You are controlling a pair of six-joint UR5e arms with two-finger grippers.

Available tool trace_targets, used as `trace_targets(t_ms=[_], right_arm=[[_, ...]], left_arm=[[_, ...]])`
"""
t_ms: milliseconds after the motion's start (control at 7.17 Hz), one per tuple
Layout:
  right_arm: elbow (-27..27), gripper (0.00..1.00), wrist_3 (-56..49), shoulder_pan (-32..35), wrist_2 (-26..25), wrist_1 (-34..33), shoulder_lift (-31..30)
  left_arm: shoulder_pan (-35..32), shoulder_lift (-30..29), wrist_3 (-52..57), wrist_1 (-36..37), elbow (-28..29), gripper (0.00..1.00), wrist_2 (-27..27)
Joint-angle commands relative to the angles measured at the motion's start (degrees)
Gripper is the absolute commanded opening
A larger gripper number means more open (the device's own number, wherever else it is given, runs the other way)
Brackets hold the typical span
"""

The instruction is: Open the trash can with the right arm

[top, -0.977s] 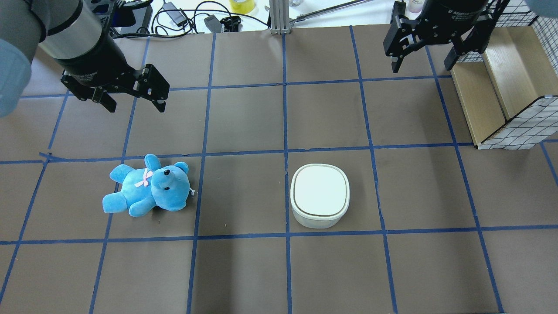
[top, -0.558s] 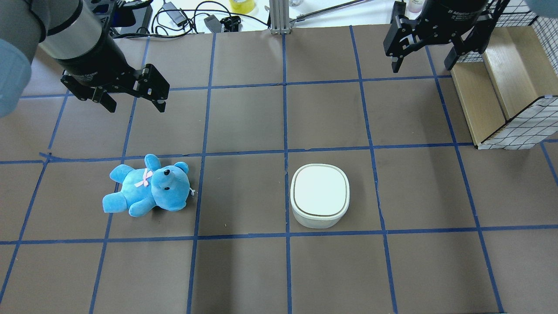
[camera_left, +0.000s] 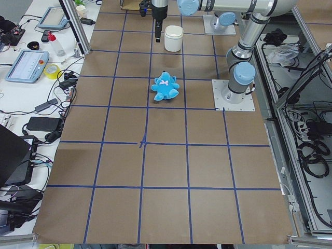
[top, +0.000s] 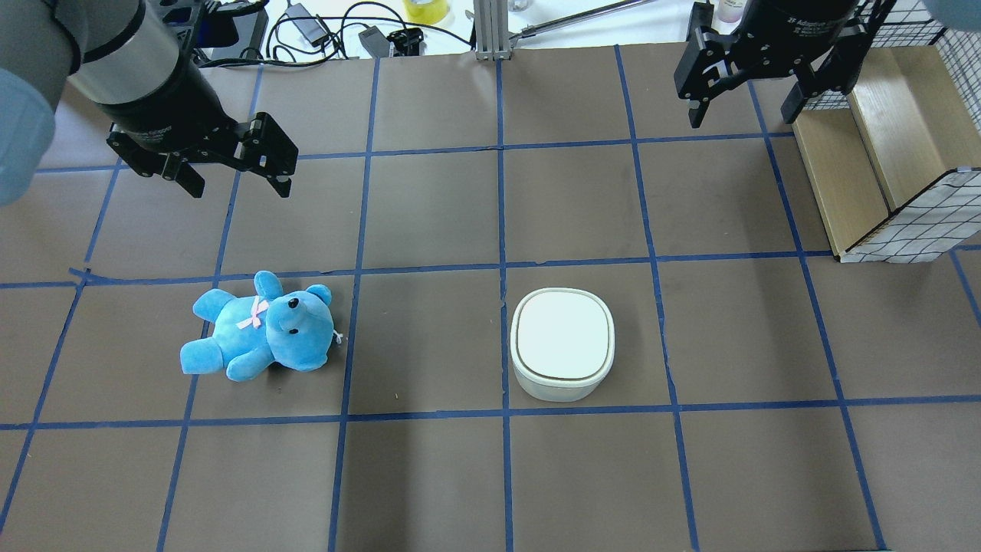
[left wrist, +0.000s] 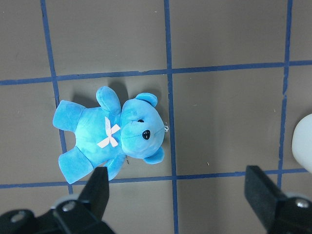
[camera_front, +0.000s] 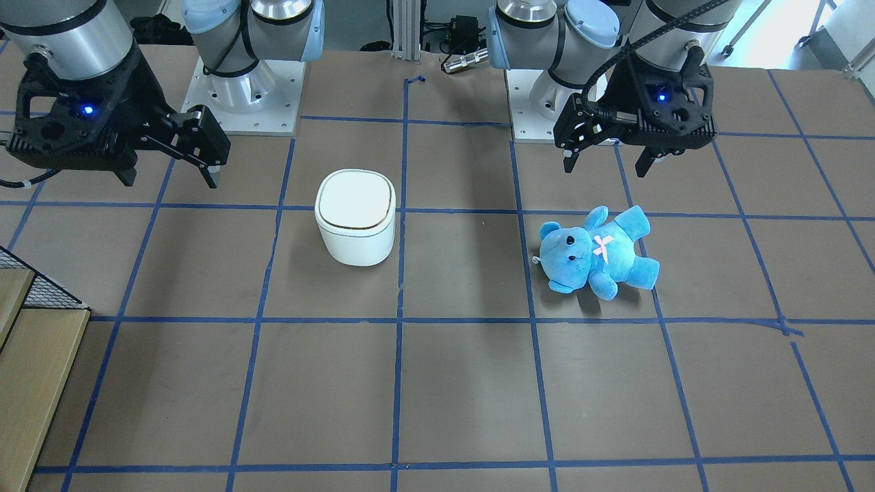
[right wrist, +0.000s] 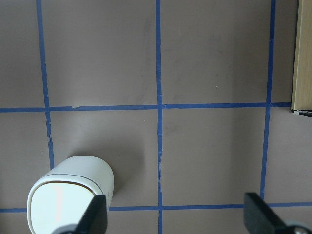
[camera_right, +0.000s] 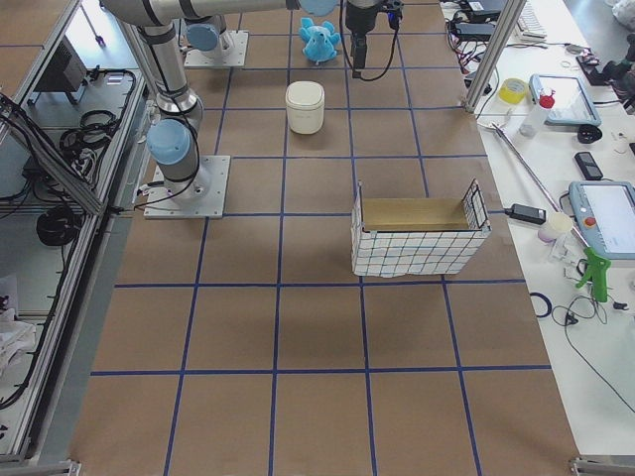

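Note:
The trash can is a small white rounded-square bin with a thin gold line round its lid. The lid is shut. It stands right of the table's middle and also shows in the front view and at the lower left of the right wrist view. My right gripper is open and empty, high over the far right of the table, well apart from the trash can; it also shows in the front view. My left gripper is open and empty, above and beyond a blue teddy bear.
A wire-mesh basket with a wooden box inside stands at the far right edge, close beside the right gripper. Cables and small items lie beyond the table's far edge. The brown table carries a blue tape grid.
The right gripper has not moved. The trash can, the teddy bear and the left gripper have not moved.

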Motion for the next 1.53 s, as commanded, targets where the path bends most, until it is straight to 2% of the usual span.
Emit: trace_targets(t_ms=[0,419,558,837,977,1395], right_arm=[[-0.1,1.0,0.0,0.1,0.1,0.0,-0.1],[0.1,1.0,3.6,0.8,0.4,0.0,-0.4],[0.1,1.0,7.8,3.0,1.2,-0.1,-0.4],[0.2,1.0,21.6,12.5,0.8,-0.9,0.3],[1.6,0.87,26.4,15.6,0.5,-1.0,0.4],[6.3,0.18,34.7,19.6,1.1,-2.3,-0.1]], left_arm=[[0.0,0.0,0.0,0.0,0.0,1.0,0.0],[0.0,0.0,0.0,0.0,0.0,1.0,0.0],[0.0,0.0,0.0,0.0,0.0,1.0,0.0],[0.0,0.0,0.0,0.0,0.0,1.0,-0.1],[0.0,0.0,0.0,0.0,0.0,1.0,-0.1],[0.0,0.0,0.0,0.0,0.0,1.0,-0.1]])
